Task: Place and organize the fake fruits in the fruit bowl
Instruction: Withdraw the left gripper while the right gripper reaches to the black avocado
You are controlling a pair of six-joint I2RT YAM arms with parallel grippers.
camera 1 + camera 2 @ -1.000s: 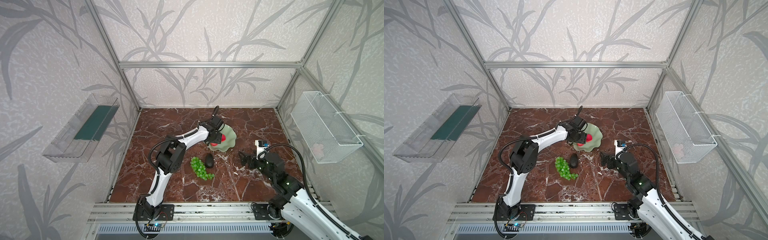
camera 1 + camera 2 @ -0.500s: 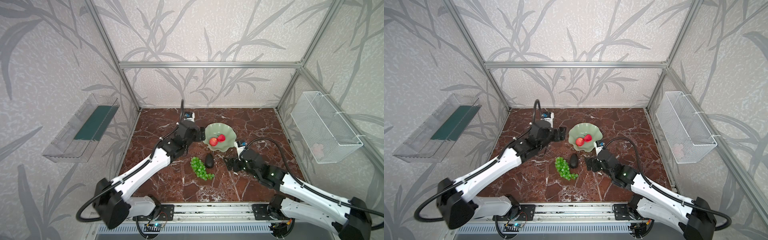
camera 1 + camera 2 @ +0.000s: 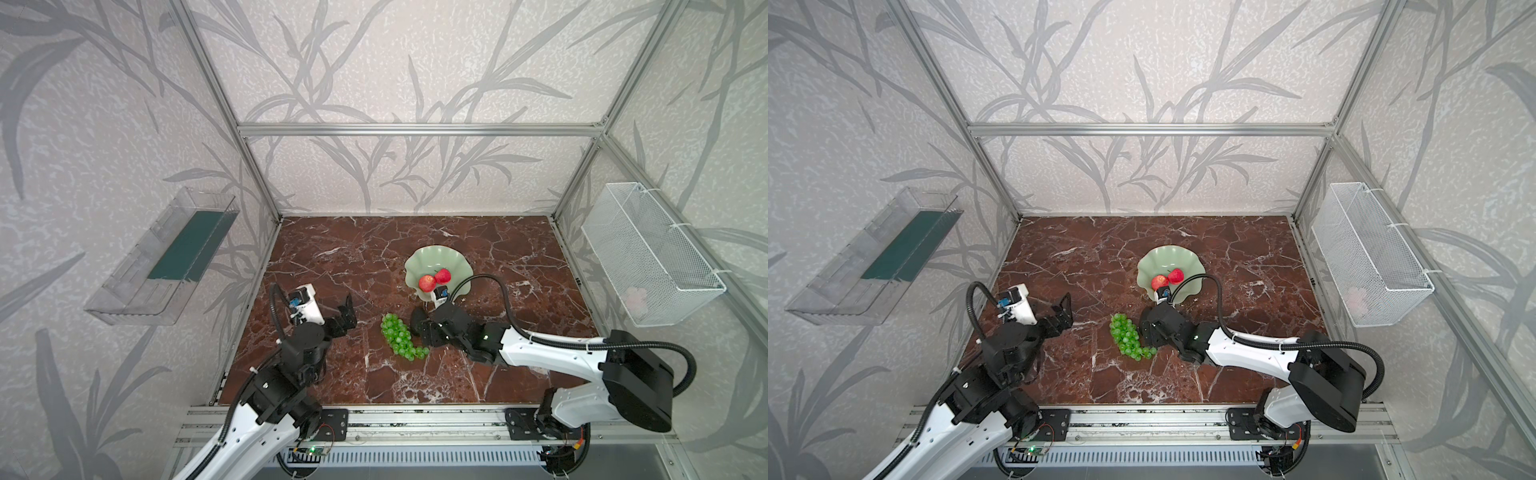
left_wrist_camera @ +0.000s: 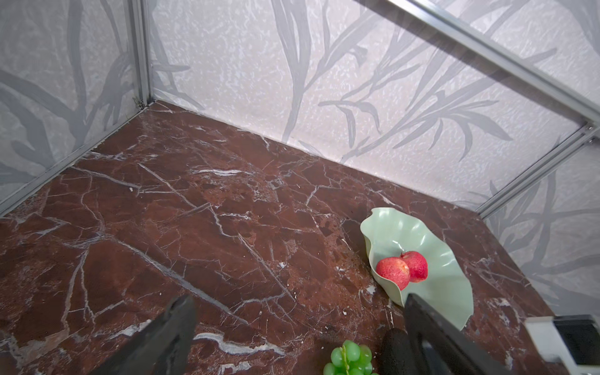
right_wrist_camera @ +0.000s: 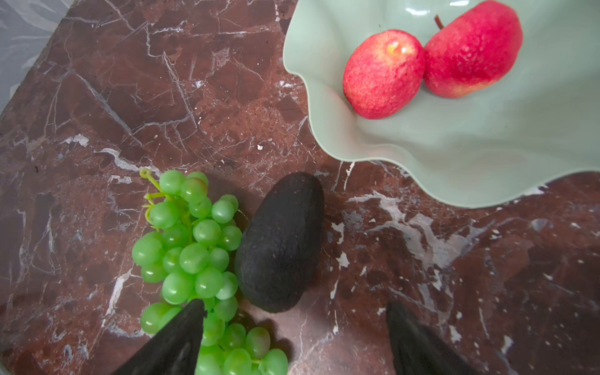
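The pale green fruit bowl (image 3: 419, 257) (image 3: 1152, 262) stands at the middle right of the marble floor with two red apples (image 3: 427, 282) (image 5: 383, 74) touching each other inside. Green grapes (image 3: 401, 336) (image 5: 191, 253) and the dark avocado (image 5: 281, 243) lie side by side on the floor in front of the bowl. My right gripper (image 5: 296, 308) (image 3: 419, 328) is open and hovers over them. One finger is above the grapes, and the avocado's near end lies just ahead of the gap. My left gripper (image 3: 347, 309) (image 4: 298, 308) is open and empty, left of the grapes.
A clear plastic tray (image 3: 166, 257) hangs on the left wall and a white wire basket (image 3: 648, 253) on the right wall. Aluminium frame posts and papered walls close in the floor on three sides. The right arm's cable arches over the bowl's near rim.
My left gripper let go of an apple in the bowl, opened and pulled back to the left front. My right arm swung left over the avocado and grapes.
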